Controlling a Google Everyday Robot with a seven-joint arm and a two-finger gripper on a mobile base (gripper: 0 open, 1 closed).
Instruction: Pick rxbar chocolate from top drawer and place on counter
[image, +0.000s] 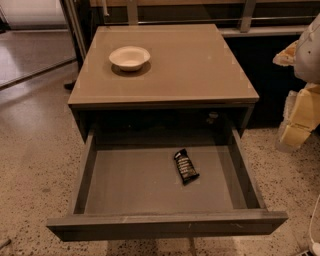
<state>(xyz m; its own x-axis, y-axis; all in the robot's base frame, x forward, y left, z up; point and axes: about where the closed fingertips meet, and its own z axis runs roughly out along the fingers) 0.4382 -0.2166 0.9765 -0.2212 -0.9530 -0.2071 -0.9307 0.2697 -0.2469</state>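
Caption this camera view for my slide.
Black-wrapped snack bar in open grey drawer, white bowl on tan counter, gripper at right edge.

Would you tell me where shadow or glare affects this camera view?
Camera view: faint sheen on the counter, a small shadow under the bowl, deep shade at the back of the top drawer, rxbar chocolate evenly lit; the pincer hangs at the right edge.

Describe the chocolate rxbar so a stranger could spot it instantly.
The dark cabinet with the tan counter has its top drawer pulled open, the gripper off at the view's right edge. Right of centre on the drawer floor lies the rxbar chocolate: small, flat, black-wrapped, alone there, unlike the round white bowl up on the counter.
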